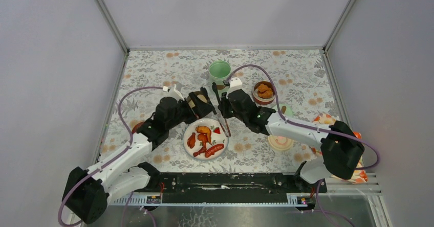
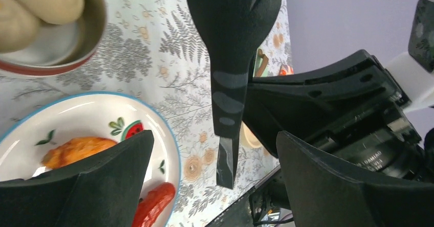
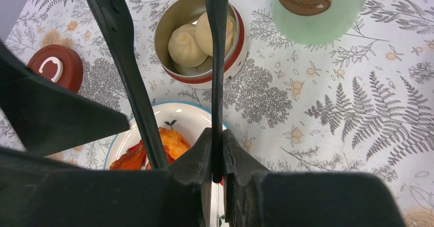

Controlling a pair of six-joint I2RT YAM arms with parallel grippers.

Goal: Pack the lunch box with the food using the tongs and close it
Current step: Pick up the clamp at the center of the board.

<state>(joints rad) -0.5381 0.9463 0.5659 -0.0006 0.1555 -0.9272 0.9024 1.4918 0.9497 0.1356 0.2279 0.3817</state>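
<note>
My right gripper point(image 3: 217, 158) is shut on one arm of the dark tongs point(image 3: 217, 58), and the other arm point(image 3: 125, 58) splays to the left. The tongs point(image 1: 223, 118) hang over the right edge of the plate point(image 1: 206, 155), which holds orange fried chunks point(image 3: 173, 141) and red sausages point(image 1: 214, 150). My left gripper point(image 2: 215, 150) is open, and the tongs' end point(image 2: 226, 155) sits between its fingers point(image 2: 102, 181) without touching either. A steel bowl of pale balls point(image 3: 202, 38) stands beyond the plate. The mint-green jar point(image 1: 219, 72) is open at the back. Another bowl holds fried chunks point(image 1: 264, 91).
A dark-red lid point(image 3: 55, 67) lies left of the plate. A cream lid point(image 1: 280, 143) lies on the right under my right arm. A patterned cloth point(image 1: 353, 135) is at the far right edge. Walls close in the table on three sides.
</note>
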